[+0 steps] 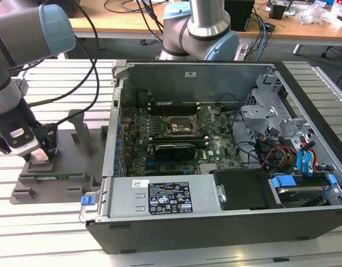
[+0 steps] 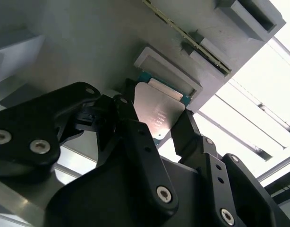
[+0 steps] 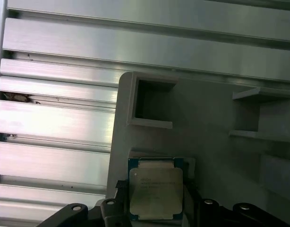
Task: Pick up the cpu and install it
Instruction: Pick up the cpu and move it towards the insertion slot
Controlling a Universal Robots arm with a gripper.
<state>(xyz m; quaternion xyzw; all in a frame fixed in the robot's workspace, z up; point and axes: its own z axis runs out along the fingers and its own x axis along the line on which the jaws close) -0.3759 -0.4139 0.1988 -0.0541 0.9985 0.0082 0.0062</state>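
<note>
The gripper (image 1: pixel 40 157) is down over the grey fixture plate (image 1: pixel 54 179), which lies on the slatted metal table (image 1: pixel 48 233) on the exterior view's left, right beside the open computer case (image 1: pixel 215 225).

In both wrist views the cpu (image 3: pixel 156 191) lies flat between the two black fingers (image 2: pixel 129 116), one against each of two opposite edges, so they look clamped on the cpu (image 2: pixel 157 109). Its pale metal top faces back toward the wrist and its green-edged underside toward the fixture plate (image 3: pixel 206 118). The chip is nearly square. Its slightly longer side seems to run along the finger faces, so the grip spans the shorter width, and its lines of print run across from one finger to the other.

Just beyond the fingertips the plate carries a low raised frame (image 2: pixel 169 78), touching or just behind the chip's far edge. Further ahead of the fingertips stands a square walled pocket (image 3: pixel 152 106).
</note>
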